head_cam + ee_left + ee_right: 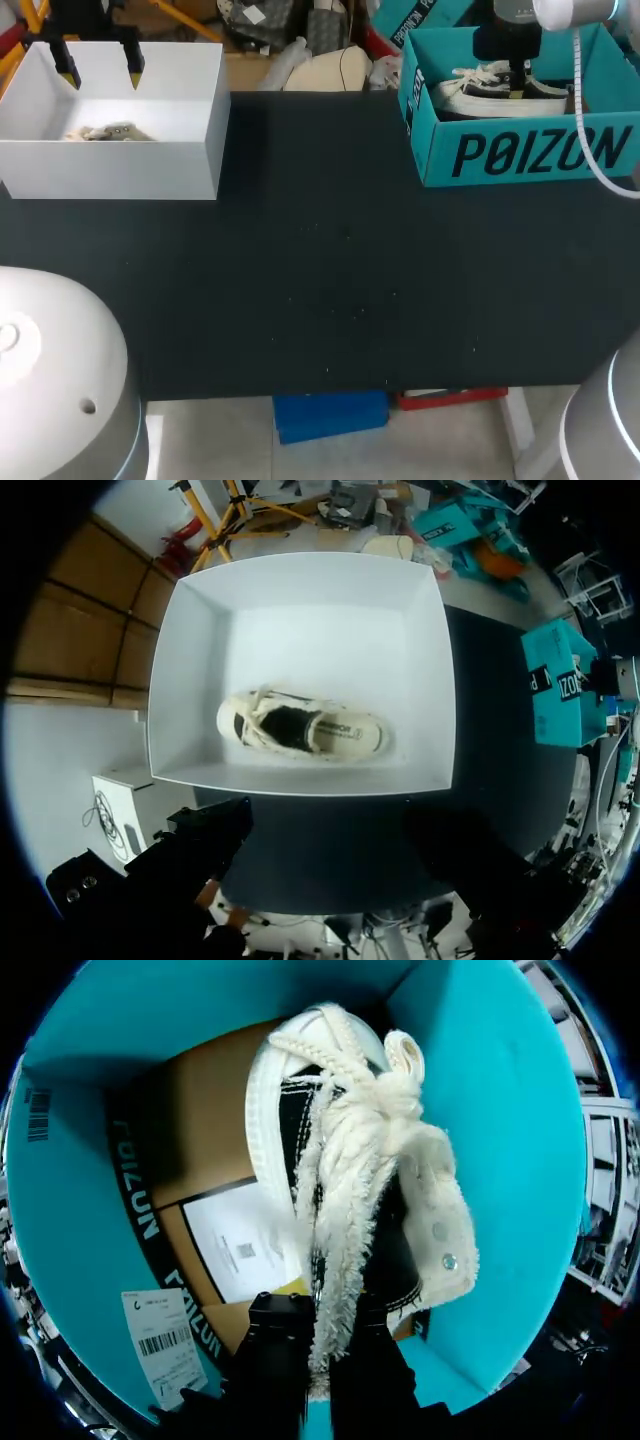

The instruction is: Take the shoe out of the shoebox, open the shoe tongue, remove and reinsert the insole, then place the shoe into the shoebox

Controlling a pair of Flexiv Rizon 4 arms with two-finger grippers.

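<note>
**Lifting the black shoe clear of the teal shoebox**

The right end effector [322, 1355] is down inside the teal shoebox [530, 150]. Its fingers look clamped from both sides on the frayed cream edge of the black shoe [345, 1170], which lies on the shoebox floor with its toe pointing away from the fingers. That edge is soft fabric, so I would raise the shoe straight up and slowly until the sole clears the shoebox walls. Only then would I carry it over the counter [330, 280] beside the shoebox. A tilted or swinging shoe could catch a wall or slip free. Well away from the shoebox, the left end effector [100, 68] hangs with its fingers wide apart over a white box [110, 165] holding a cream shoe [305, 730].
</note>
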